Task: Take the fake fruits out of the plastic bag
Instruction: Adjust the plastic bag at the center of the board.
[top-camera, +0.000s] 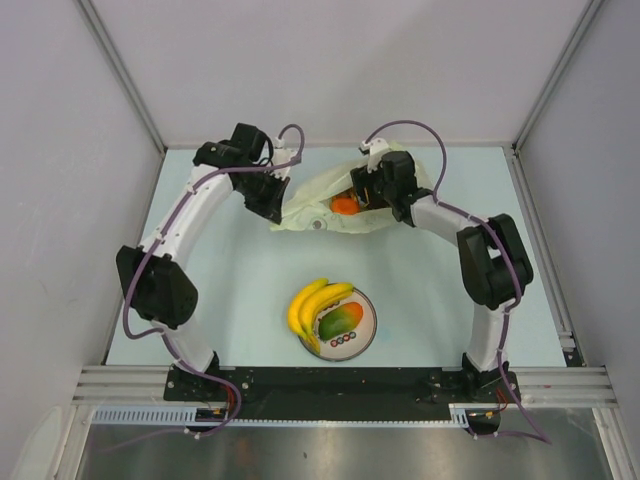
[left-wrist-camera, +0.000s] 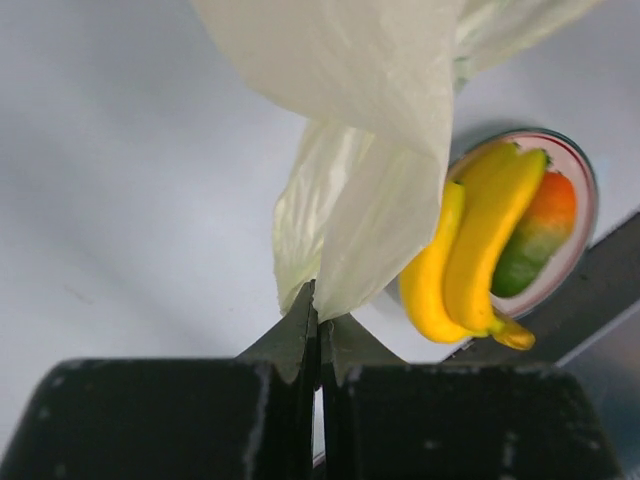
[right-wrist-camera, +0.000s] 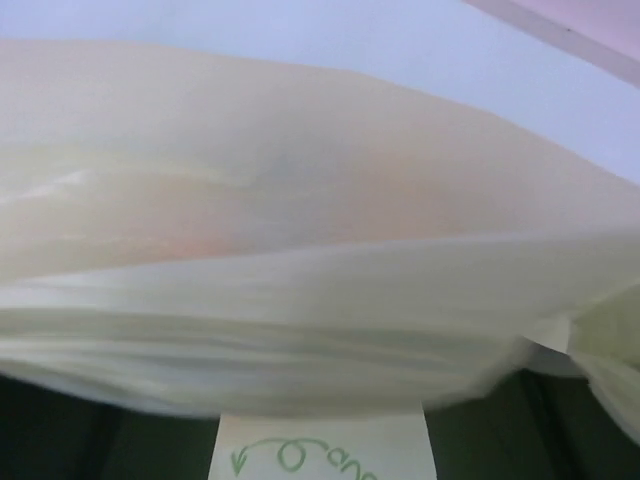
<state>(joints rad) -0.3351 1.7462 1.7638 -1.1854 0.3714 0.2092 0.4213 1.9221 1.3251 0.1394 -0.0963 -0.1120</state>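
1. At the far side of the tabletop (top-camera: 230, 300), the plastic bag (top-camera: 318, 190) lay crumpled between the two arms, its pale yellowish film bunched up and partly raised.
2. I saw the left fingers (left-wrist-camera: 310, 335) pressed together, clamped on a thin fold of the plastic bag (left-wrist-camera: 370, 100). The film rose from the tips in a taut sheet and hung clear of the tabletop (left-wrist-camera: 120, 150).
3. From above, the left fingers (top-camera: 272, 205) met the bag at its left edge.
4. I found the right fingers (top-camera: 368, 192) at the bag's right side, at its mouth, just beside the orange (top-camera: 343, 205).
5. That orange sat at the bag's opening, with film around it, and showed bright from overhead.
6. Through the right wrist camera I saw almost nothing but the plastic bag (right-wrist-camera: 300, 250) filling the view, with a faint orange glow through the film. The right fingers were apart.
7. Nearer the arm bases, well apart from the bag, the white plate (top-camera: 372, 318) sat on the tabletop.
8. On that plate the banana bunch (top-camera: 318, 303) lay along the left, overhanging the rim, with the mango (top-camera: 341, 320) touching it on the right.
9. The left wrist camera also caught the plate (left-wrist-camera: 583, 170) past the hanging film, with the banana bunch (left-wrist-camera: 480, 240) and mango (left-wrist-camera: 535, 235) on it.
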